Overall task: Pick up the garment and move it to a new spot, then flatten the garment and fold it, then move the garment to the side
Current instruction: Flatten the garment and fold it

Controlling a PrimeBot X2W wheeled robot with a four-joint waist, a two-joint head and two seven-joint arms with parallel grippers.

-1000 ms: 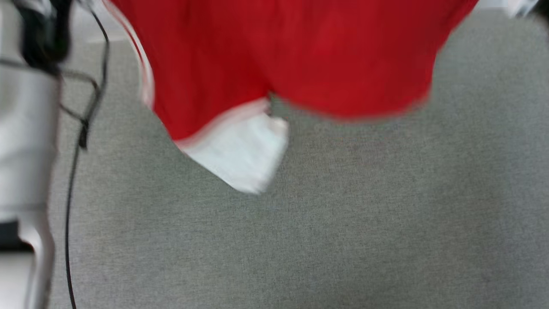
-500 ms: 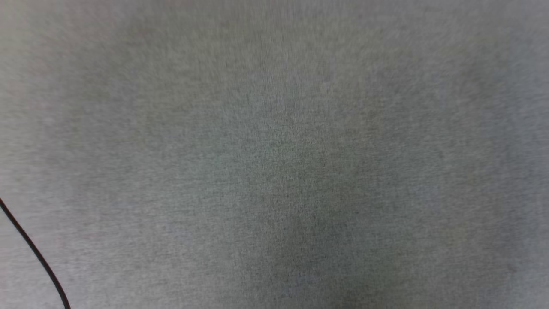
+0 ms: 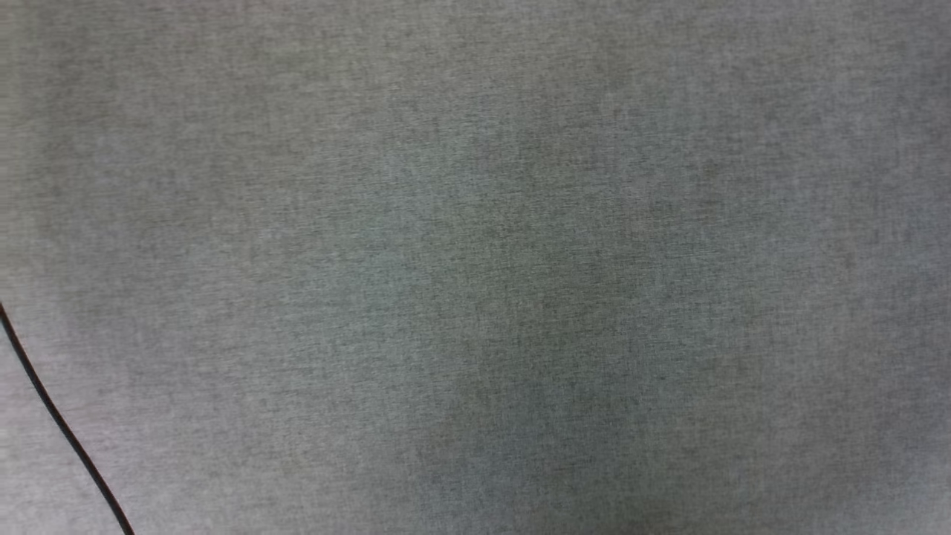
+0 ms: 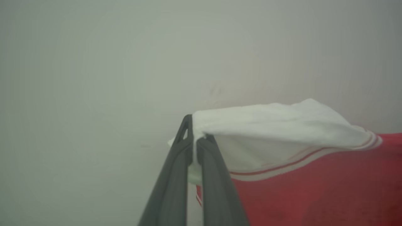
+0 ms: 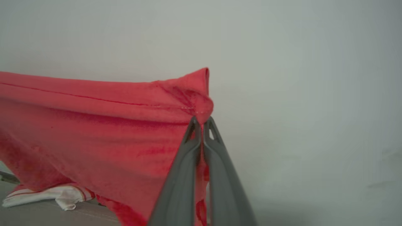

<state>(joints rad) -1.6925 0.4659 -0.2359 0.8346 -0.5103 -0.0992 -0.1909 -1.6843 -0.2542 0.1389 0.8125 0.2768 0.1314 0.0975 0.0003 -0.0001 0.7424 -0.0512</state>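
Grey fabric surface (image 3: 475,223) — faintly mottled, pale wall (image 4: 94,62)

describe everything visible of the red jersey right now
The red jersey looks like soft knit, red-bodied, with a white sleeve edged in red-and-white stripe trim. It hangs spread between two closed grips: the left gripper pinches the sleeve's edge, the right gripper a bunched red hem corner. The cloth sags and creases below; another white striped part seems to rest on a grey surface.

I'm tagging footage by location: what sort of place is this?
Probably an indoor robot test room, though unsure: a grey fabric-covered surface, a plain pale wall behind the garment, and a loose black cable.
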